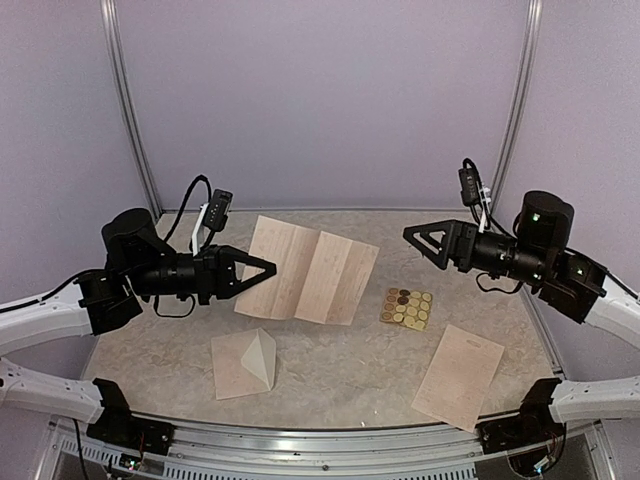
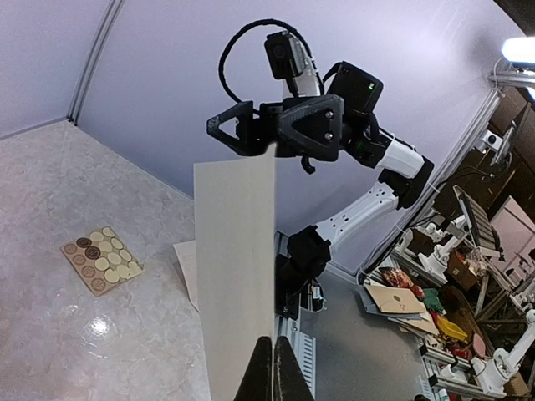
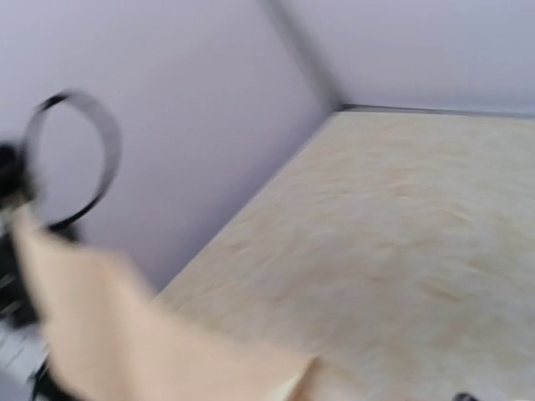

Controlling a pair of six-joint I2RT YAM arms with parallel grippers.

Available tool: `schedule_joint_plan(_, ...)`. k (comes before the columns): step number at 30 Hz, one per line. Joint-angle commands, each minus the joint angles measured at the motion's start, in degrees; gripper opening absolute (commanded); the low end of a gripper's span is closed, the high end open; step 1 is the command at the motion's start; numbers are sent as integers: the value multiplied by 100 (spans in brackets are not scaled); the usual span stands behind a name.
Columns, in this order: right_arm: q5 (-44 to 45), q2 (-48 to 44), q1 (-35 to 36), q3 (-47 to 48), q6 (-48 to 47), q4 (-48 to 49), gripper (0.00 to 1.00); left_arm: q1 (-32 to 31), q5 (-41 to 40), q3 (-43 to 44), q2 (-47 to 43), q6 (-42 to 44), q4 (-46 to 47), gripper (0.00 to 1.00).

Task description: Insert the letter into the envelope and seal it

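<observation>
While the top view shows the envelope (image 1: 243,365) lying flat on the table (image 1: 350,400) near the front left, flap pointed and apparently open, we see the left gripper (image 1: 268,268) closed on the left edge of the letter (image 1: 310,270), a creased sheet spread out behind the envelope. The right gripper (image 1: 412,238) hovers apart from the letter's right edge, jaws spread and holding nothing. A sticker sheet (image 1: 406,307) and a second written sheet (image 1: 460,375) lie to the right.

From the left wrist, we look along the letter (image 2: 238,267), which is pinched tight between the fingers (image 2: 261,376), with the right gripper (image 2: 251,138) wide open beyond its far end.

The right wrist view is blurred; we make out a tan paper edge (image 3: 100,334), bare table (image 3: 401,234), the walls and part of the left arm, and only a dark tip of its own fingers shows.

We judge the step to be readying the letter for insertion. The sheet looks too wide for the envelope as it is, so the next move likely calls for folding it along its creases, then carrying it down to the envelope's mouth.
</observation>
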Motion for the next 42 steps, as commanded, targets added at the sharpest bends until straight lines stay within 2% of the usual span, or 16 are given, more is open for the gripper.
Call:
schedule_joint_plan(1, 670, 101, -172, -214, 532, 148, 91, -80, 217, 131, -87, -19, 183, 0)
schedule_joint_plan(7, 230, 673, -166, -223, 237, 27, 91, -124, 385, 229, -89, -19, 213, 0)
schedule_joint_plan(14, -1737, 1208, 45, -123, -199, 672, 91, -127, 269, 253, -35, 30, 173, 0)
schedule_joint_plan(20, -2575, 1684, 676, 226, -423, 1195, 93, -189, 416, 410, 204, 63, 144, 0)
schedule_joint_plan(33, -3305, 2024, 852, 598, -343, 1901, 93, -382, 470, 690, 566, 306, -304, 0)
schedule_joint_plan(37, -3183, 1939, 862, 607, -345, 1869, 93, -389, 453, 672, 542, 306, -288, 0)
schedule_joint_plan(42, -3058, 2006, 884, 691, -385, 1912, 85, -455, 556, 699, 614, 323, -282, 0)
